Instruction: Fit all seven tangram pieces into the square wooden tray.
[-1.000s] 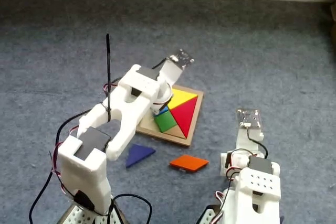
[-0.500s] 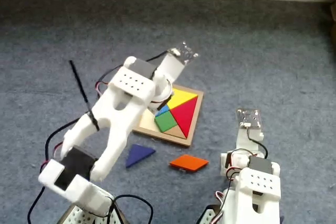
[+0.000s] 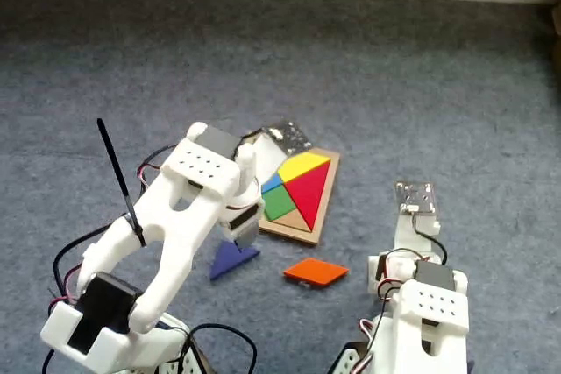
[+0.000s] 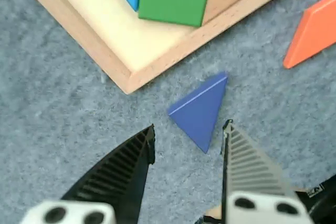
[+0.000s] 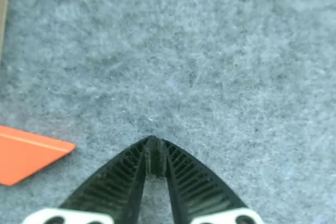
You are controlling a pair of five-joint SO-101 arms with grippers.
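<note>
Hovering over a small blue triangle (image 4: 199,111), the left hand (image 4: 189,126) has its two fingers spread apart, one on each side of the piece and touching nothing. The triangle lies flat on the grey carpeted worktop, just beside the nearest corner of the square wooden tray (image 4: 131,72) and toward the worktop's near edge. An orange piece (image 3: 316,271) lies flat close by, also outside the tray. Inside the tray sit a yellow piece (image 3: 302,165), a red piece (image 3: 308,188), a green piece (image 3: 279,203) and a light blue piece (image 3: 272,186), with bare wood left along one side.

The right hand (image 5: 152,145) rests low over bare carpet, well apart from the tray, its fingers closed together on nothing.

The triangle looks like thin painted wood – probably light, stiff and not fragile, but smooth enough to slip. Its edges are not parallel, so a squeeze on two slanted sides could pop it out – a likely safer hold sets one finger flat on the long edge and the other at the opposite corner, pressing slightly into the soft carpet.
</note>
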